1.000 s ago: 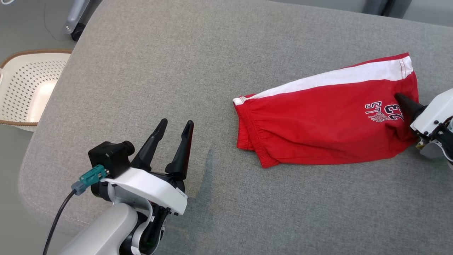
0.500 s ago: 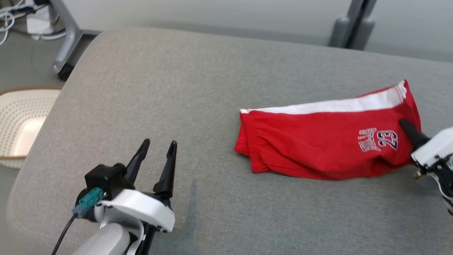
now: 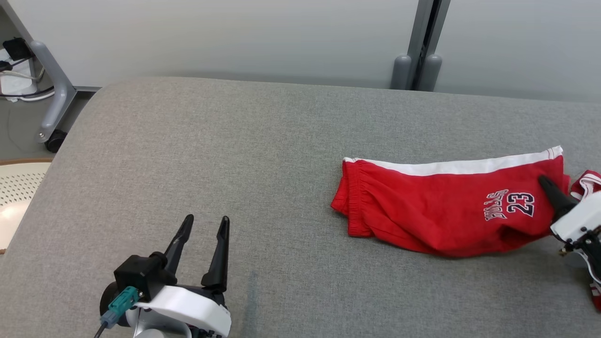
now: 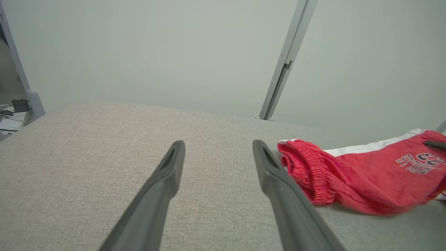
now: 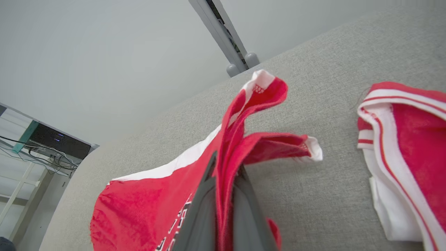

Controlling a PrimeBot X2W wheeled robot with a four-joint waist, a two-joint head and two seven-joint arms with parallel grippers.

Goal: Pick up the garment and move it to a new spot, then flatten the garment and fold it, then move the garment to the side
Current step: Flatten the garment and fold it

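Head camera tilted up since earlier. On bench (image 3: 235,150), right half: shorts (image 3: 436,220), hem end still clamped in right pincer (image 3: 544,182). Well apart at left: left pincer (image 3: 207,218), spread, empty. Just beside hem: second garment (image 3: 587,180), red-white.

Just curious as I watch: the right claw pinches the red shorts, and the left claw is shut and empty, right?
Not quite. The left claw is open, not shut, as the left wrist view shows: its fingers stand apart, empty. The right claw does pinch the red shorts.
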